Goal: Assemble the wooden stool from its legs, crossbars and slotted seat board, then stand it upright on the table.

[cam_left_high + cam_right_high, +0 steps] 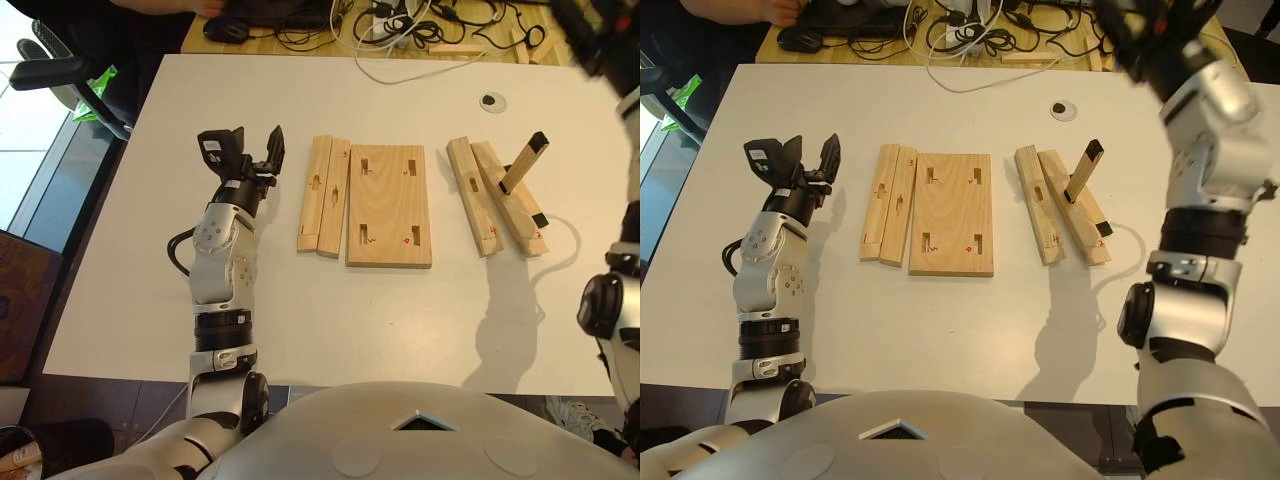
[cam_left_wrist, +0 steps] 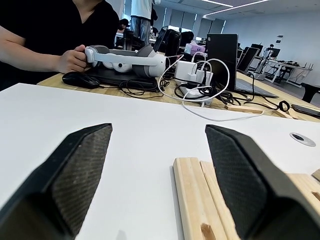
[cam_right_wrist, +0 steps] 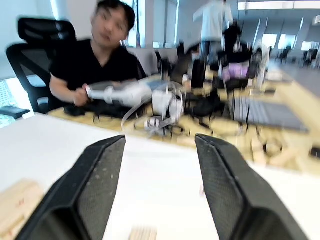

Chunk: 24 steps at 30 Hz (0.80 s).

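The slotted seat board [image 1: 388,205] lies flat in the middle of the white table [image 1: 300,320]. Two wooden legs [image 1: 323,195] lie side by side touching its left edge. To its right lie two more legs [image 1: 482,200], and a short crossbar [image 1: 523,162] with a dark tip stands tilted in the slot of the outer one. My left gripper [image 1: 246,150] hovers open just left of the left legs [image 2: 195,200], its fingers [image 2: 80,175] empty. My right gripper [image 3: 160,190] is raised over the table's far right part, open and holding nothing.
A small round disc [image 1: 492,101] sits on the far right of the table. A white cable [image 1: 400,72] loops over the far edge from a cluttered wooden desk [image 1: 300,40] behind. A thin cable's shadow curls beside the right legs. An office chair [image 1: 60,70] stands at the left.
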Each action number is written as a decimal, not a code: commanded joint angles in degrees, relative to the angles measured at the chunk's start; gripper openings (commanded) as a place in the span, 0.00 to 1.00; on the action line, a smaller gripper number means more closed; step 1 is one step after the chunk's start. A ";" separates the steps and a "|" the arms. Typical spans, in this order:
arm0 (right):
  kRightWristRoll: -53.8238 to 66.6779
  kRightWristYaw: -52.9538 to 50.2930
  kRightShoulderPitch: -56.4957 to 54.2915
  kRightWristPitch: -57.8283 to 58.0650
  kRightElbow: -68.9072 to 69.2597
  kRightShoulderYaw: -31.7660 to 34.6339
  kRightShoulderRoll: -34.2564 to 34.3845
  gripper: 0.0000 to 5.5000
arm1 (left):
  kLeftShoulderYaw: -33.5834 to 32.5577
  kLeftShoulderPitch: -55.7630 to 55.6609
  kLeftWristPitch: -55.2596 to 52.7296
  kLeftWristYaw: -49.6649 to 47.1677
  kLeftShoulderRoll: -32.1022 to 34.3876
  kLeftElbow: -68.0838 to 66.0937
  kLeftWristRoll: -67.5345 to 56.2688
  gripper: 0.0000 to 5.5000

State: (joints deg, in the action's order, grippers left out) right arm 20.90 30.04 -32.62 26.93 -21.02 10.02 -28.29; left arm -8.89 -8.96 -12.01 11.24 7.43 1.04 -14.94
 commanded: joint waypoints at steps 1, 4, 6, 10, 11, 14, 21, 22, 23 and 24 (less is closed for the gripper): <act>-2.25 -4.40 5.22 5.48 -2.14 -1.47 2.48 0.47 | 0.73 -0.07 -1.26 -0.44 -0.20 0.88 0.19 0.62; -2.21 -7.88 3.69 5.02 -2.35 -0.66 4.21 0.47 | 0.91 -0.53 -1.01 -0.62 -0.41 0.49 0.23 0.62; -1.82 -8.97 2.30 2.67 -1.97 0.15 5.07 0.47 | 0.88 -0.85 -0.72 -0.75 -0.58 0.02 0.15 0.62; -2.71 -9.82 0.97 -7.09 2.70 1.53 5.62 0.47 | 0.78 -1.44 -0.19 -0.85 -0.93 -0.92 0.08 0.62; -3.31 -10.02 0.87 -9.05 4.34 1.61 5.44 0.47 | 0.74 -1.48 -0.14 -0.84 -0.97 -1.04 0.03 0.62; -4.52 -9.35 0.26 -12.79 14.70 0.76 4.27 0.47 | 0.63 -1.72 -0.06 -0.72 -0.90 -1.53 -0.07 0.62; 6.85 -0.06 5.03 8.05 31.67 -5.95 3.09 0.47 | 0.53 -1.44 0.10 -1.04 -0.86 -1.29 0.03 0.62; 7.28 -1.00 5.51 9.33 31.41 -5.26 3.52 0.47 | 0.55 -1.34 0.07 -1.11 -0.90 -1.11 0.03 0.62; 7.82 -2.27 5.79 11.30 30.98 -4.43 3.96 0.47 | 0.56 -1.28 0.05 -1.14 -0.91 -1.00 0.02 0.62; 7.76 -3.05 6.42 13.69 30.13 -4.47 3.63 0.47 | 0.58 -1.24 0.01 -1.18 -0.91 -0.93 0.01 0.62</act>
State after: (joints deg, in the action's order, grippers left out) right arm 28.23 28.38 -26.84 37.00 10.15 4.72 -24.59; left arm -8.36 -10.24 -11.83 10.36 6.56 -0.43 -15.18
